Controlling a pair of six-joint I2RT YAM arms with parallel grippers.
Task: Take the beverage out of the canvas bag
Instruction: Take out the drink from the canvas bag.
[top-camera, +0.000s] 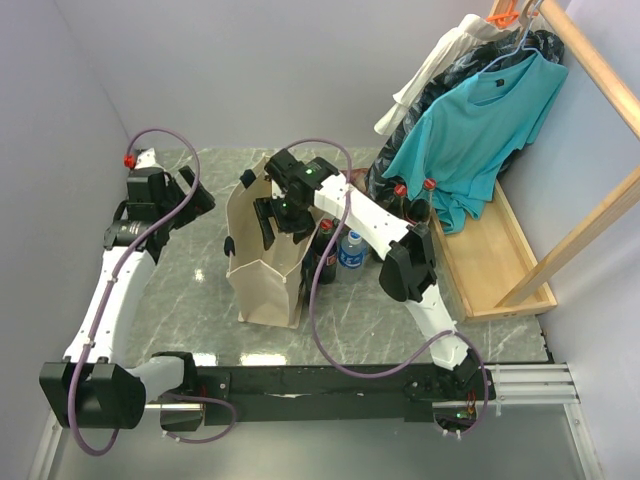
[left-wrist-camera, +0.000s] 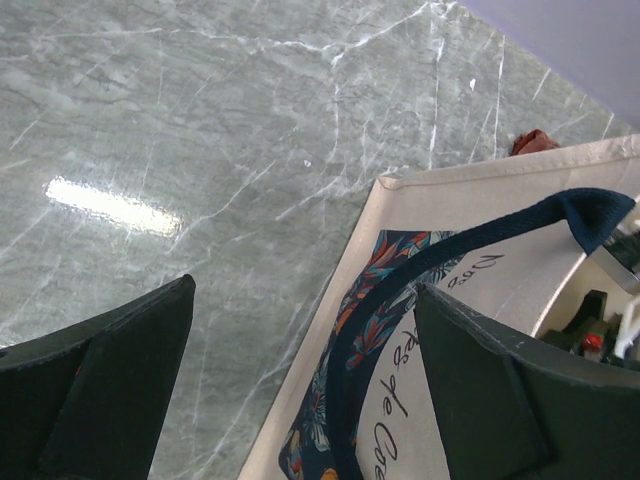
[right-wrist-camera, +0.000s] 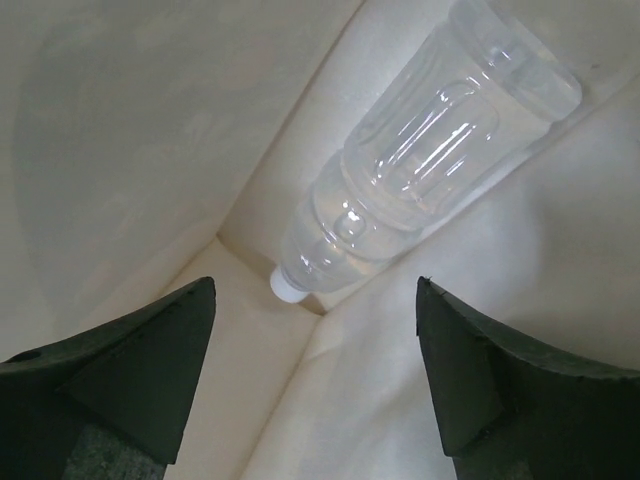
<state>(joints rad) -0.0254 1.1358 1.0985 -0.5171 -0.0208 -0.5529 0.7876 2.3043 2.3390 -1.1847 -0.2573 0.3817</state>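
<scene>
Two tools in view, both spread wide, neither holding anything. Canvas bag stands upright near the middle of the counter, mouth open upward, navy handle draped over the printed side. Right tool is down inside the bag mouth, pointing at the bottom. Its two fingers sit either side of the view with a broad gap between them, clear of the cloth walls. Clear bottle lies inside the bag, tilted against a beige wall where two walls meet, white cap lowest and tucked into the bottom corner. It is ahead of the fingers and not touched by them. Left tool hangs over bare counter just left of the bag, outside it, with the printed side under its right finger. Outside the bag, just to its right: dark bottle with red cap and a water bottle with blue label, both upright and side by side. Far right: teal shirt on a hanger over a wooden frame.
</scene>
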